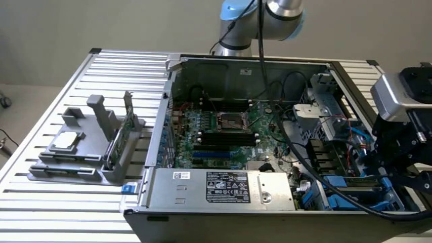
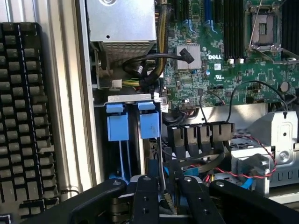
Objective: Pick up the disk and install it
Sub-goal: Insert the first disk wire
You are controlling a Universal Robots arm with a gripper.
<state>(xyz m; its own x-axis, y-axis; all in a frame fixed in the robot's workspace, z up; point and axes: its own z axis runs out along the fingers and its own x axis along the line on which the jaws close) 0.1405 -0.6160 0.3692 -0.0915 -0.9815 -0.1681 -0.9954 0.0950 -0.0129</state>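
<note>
My gripper (image 1: 386,174) hangs over the drive bay (image 1: 351,187) at the exterior view's right end of the open computer case (image 1: 236,66). In the wrist view its black fingers (image 2: 145,198) stand close together around a narrow metal edge with blue plastic on it. That edge looks like the disk (image 2: 164,199) seen edge-on and pointing down into the bay. Most of the disk is hidden by the fingers and the bay.
Two blue tabs (image 2: 117,126) sit in the bay slots beside the power supply (image 1: 223,187). Black cables (image 1: 304,162) and red wires (image 2: 261,163) cross near the bay. A grey holder (image 1: 88,152) on the exterior view's left carries a silver chip (image 1: 68,140) and a green card (image 1: 120,136). A keyboard (image 2: 23,116) lies outside the case.
</note>
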